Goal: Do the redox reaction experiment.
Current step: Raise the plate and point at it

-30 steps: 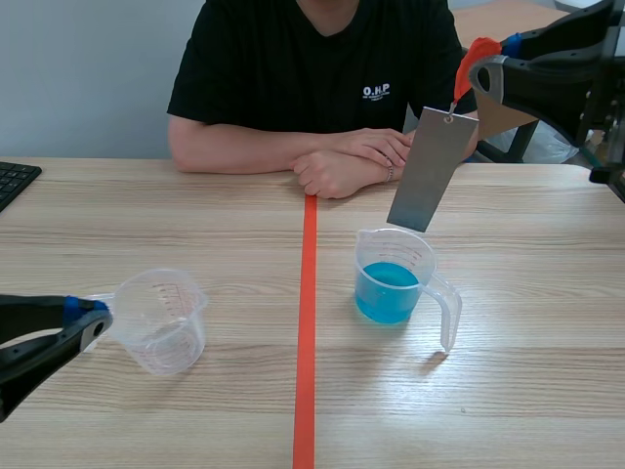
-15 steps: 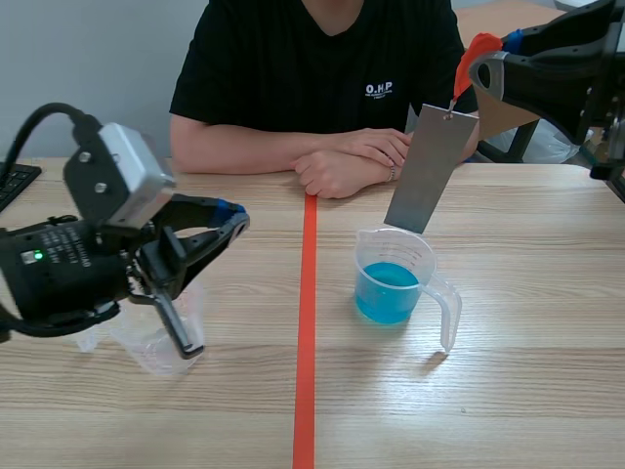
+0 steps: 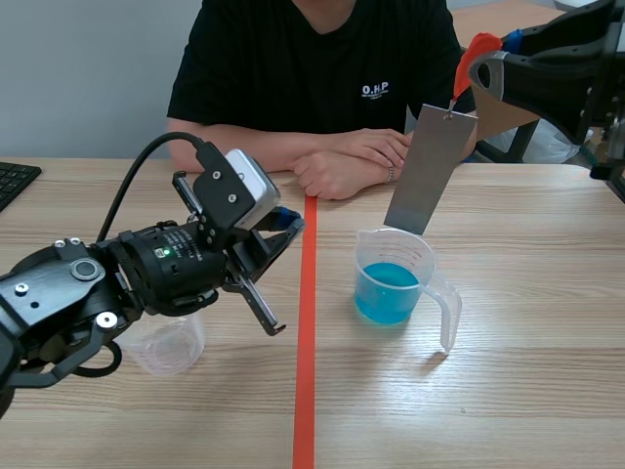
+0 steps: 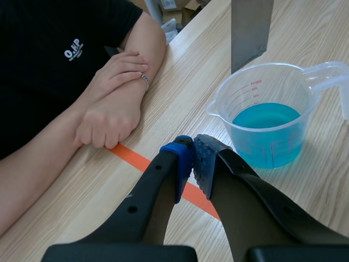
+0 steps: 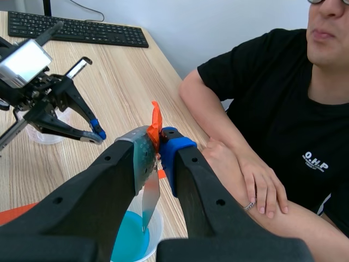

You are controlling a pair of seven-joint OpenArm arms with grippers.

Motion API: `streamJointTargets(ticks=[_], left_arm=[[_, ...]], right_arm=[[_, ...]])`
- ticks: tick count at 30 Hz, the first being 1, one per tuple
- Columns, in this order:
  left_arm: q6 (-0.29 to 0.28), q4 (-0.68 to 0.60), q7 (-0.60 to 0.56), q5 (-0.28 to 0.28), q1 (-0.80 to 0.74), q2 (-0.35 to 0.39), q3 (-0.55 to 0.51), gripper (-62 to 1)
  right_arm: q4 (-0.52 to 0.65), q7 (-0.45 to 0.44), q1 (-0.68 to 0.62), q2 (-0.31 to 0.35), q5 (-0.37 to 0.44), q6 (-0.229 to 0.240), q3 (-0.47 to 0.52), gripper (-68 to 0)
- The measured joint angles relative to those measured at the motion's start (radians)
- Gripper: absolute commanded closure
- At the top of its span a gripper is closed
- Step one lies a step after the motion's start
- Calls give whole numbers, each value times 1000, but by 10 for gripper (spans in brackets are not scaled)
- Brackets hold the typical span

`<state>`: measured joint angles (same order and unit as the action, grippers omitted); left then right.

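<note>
Two clear plastic cups stand on the table (image 3: 537, 391), one on each side of the orange-red line. The handled cup (image 3: 395, 283) on the right holds blue liquid. The empty cup (image 3: 168, 344) on the left is partly hidden behind the left arm (image 3: 146, 269).

There is one grey metal strip (image 3: 430, 166) with one orange-red tag (image 3: 476, 51) at its top end. The right jaws pinch that tag, so the strip hangs tilted in the air. Its lower edge is just over the far rim of the blue cup, and it is not in the liquid.

The left jaws are pressed almost together, with only a thin slit between the blue pads (image 4: 182, 161), and hold nothing. They hover above the table close to the line, well apart from both cups.

One person sits across the table with hands (image 3: 356, 161) folded on its far edge. One black keyboard (image 3: 15, 181) lies at the far left.
</note>
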<state>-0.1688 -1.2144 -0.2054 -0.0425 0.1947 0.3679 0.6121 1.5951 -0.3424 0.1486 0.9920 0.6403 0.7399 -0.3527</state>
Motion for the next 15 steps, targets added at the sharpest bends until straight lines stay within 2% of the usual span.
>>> streamJointTargets(ticks=[8,15], left_arm=[[0,85,0,-87,59,-105,-2,-40],[1,139,2,-92,89,-163,-5,-40]], right_arm=[[0,0,0,0,0,0,0,-17],[0,0,0,0,0,0,0,-17]])
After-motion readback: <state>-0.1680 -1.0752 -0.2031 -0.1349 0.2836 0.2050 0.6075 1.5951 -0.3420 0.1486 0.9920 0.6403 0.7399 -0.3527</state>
